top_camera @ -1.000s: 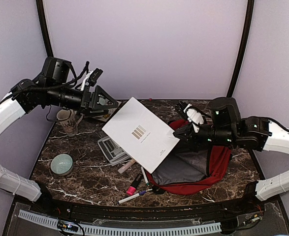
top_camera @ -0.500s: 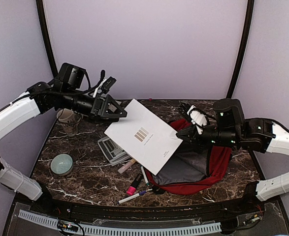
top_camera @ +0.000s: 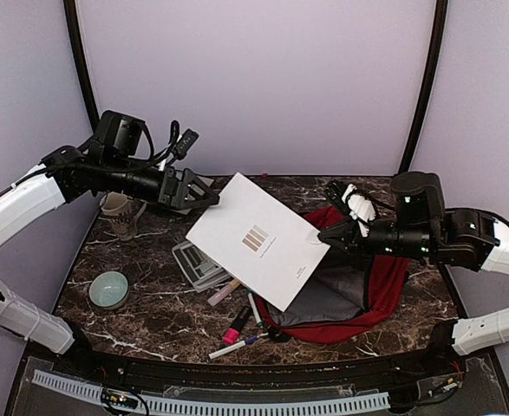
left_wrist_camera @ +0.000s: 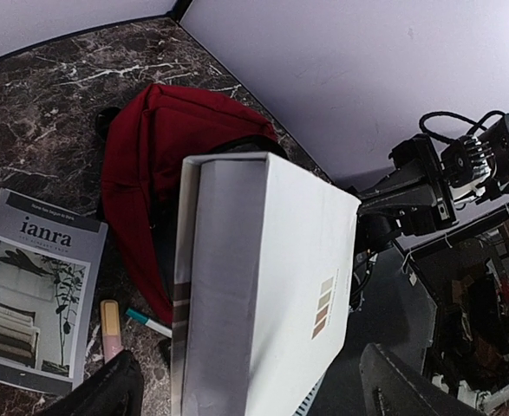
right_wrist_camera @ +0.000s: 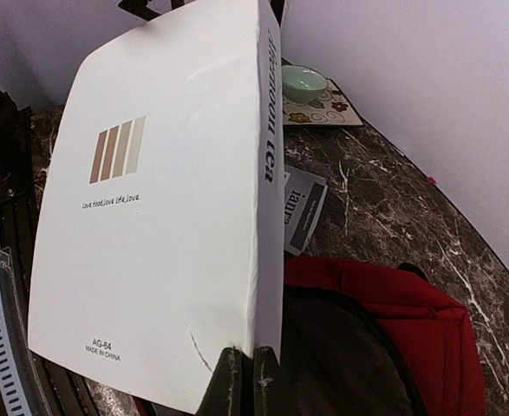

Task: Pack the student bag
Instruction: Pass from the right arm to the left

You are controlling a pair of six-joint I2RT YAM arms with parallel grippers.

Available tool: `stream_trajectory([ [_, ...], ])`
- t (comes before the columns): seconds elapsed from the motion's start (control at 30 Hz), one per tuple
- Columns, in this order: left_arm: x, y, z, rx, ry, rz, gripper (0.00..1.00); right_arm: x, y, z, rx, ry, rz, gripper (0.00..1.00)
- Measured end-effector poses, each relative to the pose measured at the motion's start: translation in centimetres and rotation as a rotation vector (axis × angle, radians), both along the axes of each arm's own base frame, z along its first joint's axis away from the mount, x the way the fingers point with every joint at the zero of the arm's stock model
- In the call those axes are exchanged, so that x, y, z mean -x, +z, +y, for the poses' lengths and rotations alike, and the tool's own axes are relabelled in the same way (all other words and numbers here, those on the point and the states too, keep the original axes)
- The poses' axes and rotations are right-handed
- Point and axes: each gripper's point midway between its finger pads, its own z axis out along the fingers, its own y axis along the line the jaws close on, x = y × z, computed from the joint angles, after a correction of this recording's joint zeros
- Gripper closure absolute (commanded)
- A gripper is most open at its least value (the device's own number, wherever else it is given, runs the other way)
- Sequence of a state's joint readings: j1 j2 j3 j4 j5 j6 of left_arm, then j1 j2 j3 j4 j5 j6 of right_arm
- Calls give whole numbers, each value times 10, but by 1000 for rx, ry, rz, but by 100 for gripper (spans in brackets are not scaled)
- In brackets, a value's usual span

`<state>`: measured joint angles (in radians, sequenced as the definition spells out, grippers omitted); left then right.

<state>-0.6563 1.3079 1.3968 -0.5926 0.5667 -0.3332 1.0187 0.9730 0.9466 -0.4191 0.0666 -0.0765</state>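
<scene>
While the right claw (top_camera: 323,236) pinches the white book's (top_camera: 258,238) corner, the open left claw (top_camera: 204,198) should close on it and take it over.

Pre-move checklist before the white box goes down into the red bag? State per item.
1. Right end effector shut on the white box: ok, it pinches one edge.
2. Left end effector released: ok, jaws open at the box's opposite corner. Whether it touches the box: cannot tell.
3. Student bag mouth open: ok, grey lining shows.
4. Box lined up over the mouth: not ok, it is tilted and mostly left of the opening.
5. Pens clear of the bag's rim: cannot tell, they lie close to its near-left edge.
</scene>
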Motion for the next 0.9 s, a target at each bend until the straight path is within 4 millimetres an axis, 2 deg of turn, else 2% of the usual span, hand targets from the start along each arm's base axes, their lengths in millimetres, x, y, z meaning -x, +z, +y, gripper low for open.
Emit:
stream_trajectory([
  [0.17,8,-14,-6,19,-53,48,15,3,7,-1,-13,18,-24,100],
  [0.33,11,-12,-17,69,-111,73,22,6,11,1,-22,50,-39,100],
  [0.37,11,-11,-18,77,-119,77,26,7,11,2,-23,58,-38,100],
  [0.47,12,-10,-22,105,-148,87,48,10,13,3,-33,70,-39,100],
  [0.63,16,-1,-27,158,-194,106,67,11,19,1,-47,72,-48,100],
  [0.77,18,2,-28,186,-214,115,96,10,21,0,-52,68,-55,100],
  [0.83,18,2,-29,195,-215,124,100,9,21,0,-49,63,-59,98],
  [0.9,18,2,-29,199,-214,131,100,8,21,-1,-48,57,-61,88],
])
